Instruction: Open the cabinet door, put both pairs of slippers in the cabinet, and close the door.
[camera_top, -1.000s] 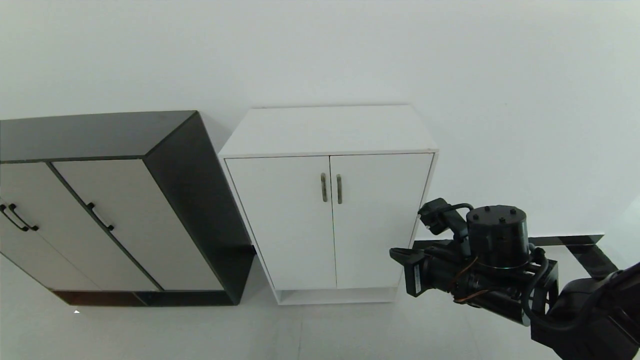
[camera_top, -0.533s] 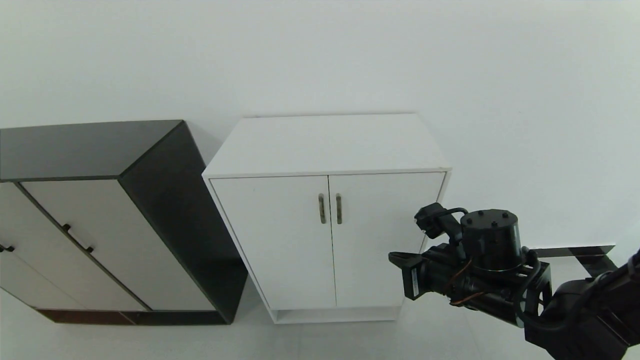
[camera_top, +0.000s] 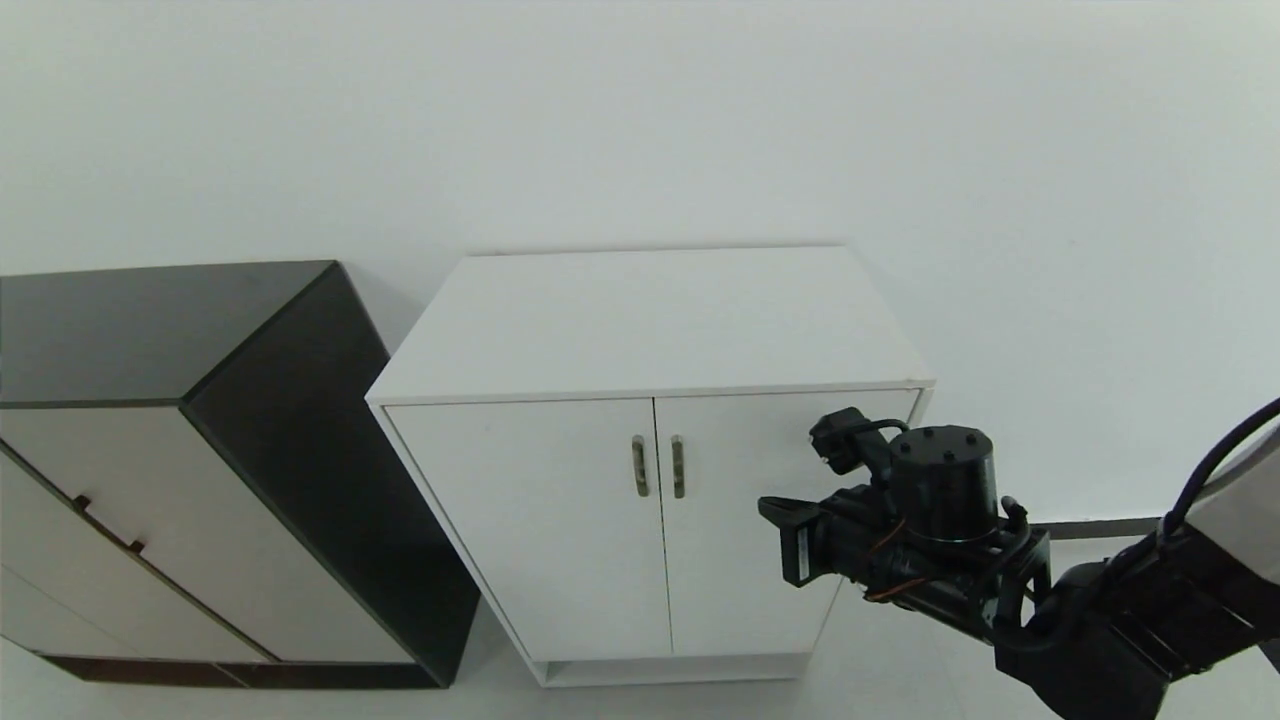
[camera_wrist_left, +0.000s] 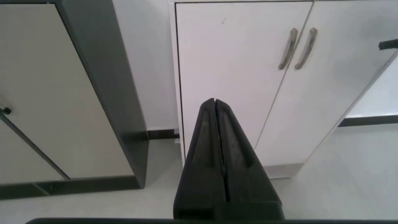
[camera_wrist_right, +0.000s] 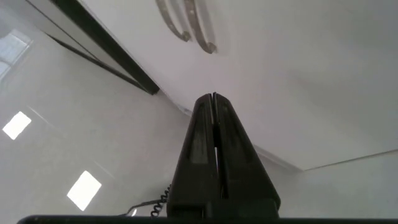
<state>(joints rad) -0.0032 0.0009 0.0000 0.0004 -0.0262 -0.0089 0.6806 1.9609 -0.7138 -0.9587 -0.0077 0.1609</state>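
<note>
White wooden two-door cabinet (camera_top: 560, 540) against the wall, both doors shut.
The right gripper (camera_top: 772, 508), fingers pressed together and empty, hangs before the cabinet's right door, just right of and below its slim metal handles (camera_top: 639, 466). The left gripper (camera_wrist_left: 214, 102), likewise closed, faces the left door. Closed fingers may glance off a handle. The gap to the door is hard to judge.

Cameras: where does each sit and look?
Head view: up on the head, looking down at the white cabinet; the right pincer shows.
Left wrist view: on the left wrist, facing the cabinet's front; the shut left pincer shows.
Right wrist view: on the right wrist, facing the handles close up; its shut pincer shows.
All share the handles.
</note>
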